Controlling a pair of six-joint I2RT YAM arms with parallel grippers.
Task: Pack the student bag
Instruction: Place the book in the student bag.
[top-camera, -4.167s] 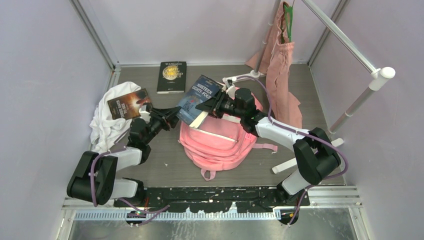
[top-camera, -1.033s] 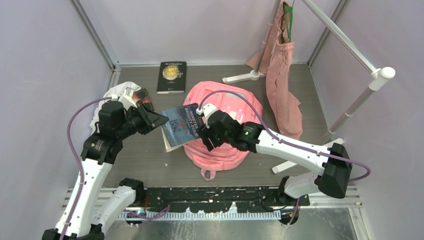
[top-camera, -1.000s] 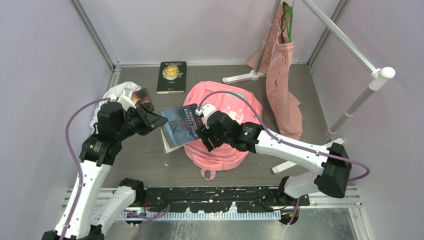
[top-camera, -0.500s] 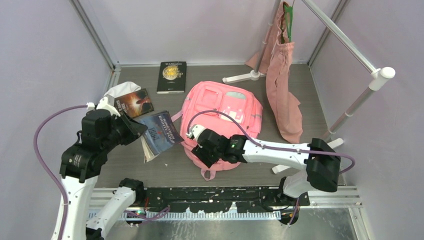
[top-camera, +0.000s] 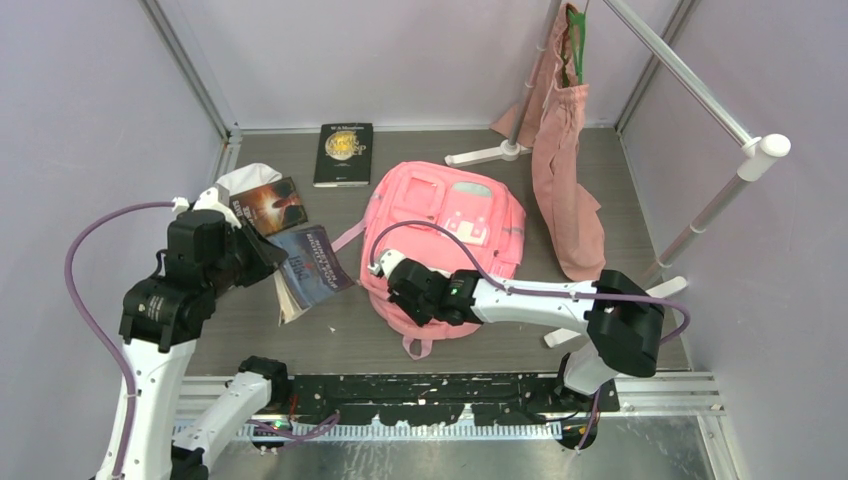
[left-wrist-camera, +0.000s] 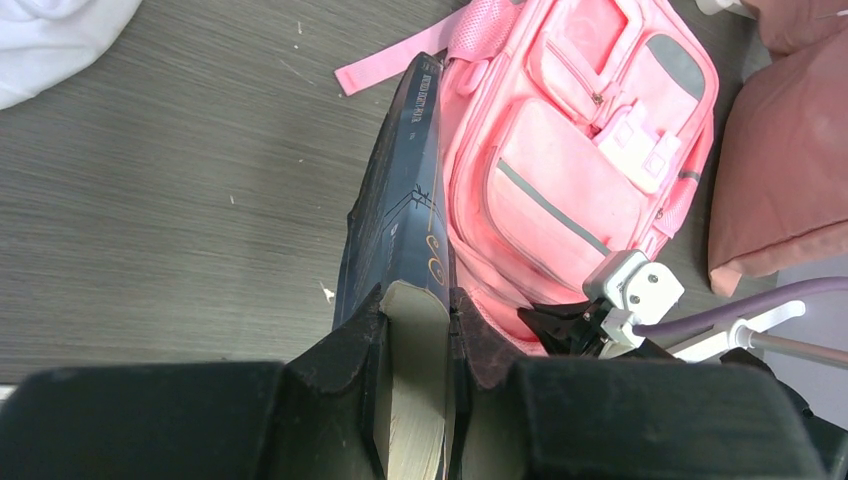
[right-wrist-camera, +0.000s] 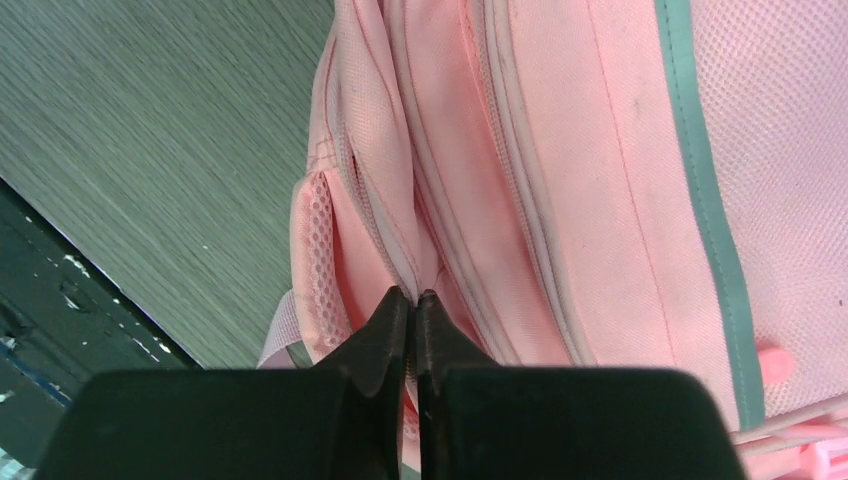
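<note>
The student bag (top-camera: 450, 225) is a large pink backpack lying front-up mid-table; it also shows in the left wrist view (left-wrist-camera: 570, 170) and fills the right wrist view (right-wrist-camera: 600, 150). My left gripper (top-camera: 275, 265) is shut on a dark blue book (top-camera: 312, 265) and holds it tilted above the table, left of the bag. In the left wrist view my left gripper (left-wrist-camera: 415, 300) has both fingers clamped on the book (left-wrist-camera: 405, 210), page edge up. My right gripper (top-camera: 398, 292) is at the bag's near-left edge. In the right wrist view my right gripper (right-wrist-camera: 412, 295) has its tips pinched together on the zip seam.
A black book (top-camera: 343, 153) lies at the back. Another book (top-camera: 268, 205) rests on a white cloth (top-camera: 235, 185) at the left. A dusty-pink garment (top-camera: 560, 150) hangs from a white rack (top-camera: 690, 85) on the right, whose foot (top-camera: 485, 153) lies behind the bag.
My right gripper let go of the blue book and moved down to the bag's near-left edge, where it shut. My left arm drew the book left and toward me, away from the bag.
</note>
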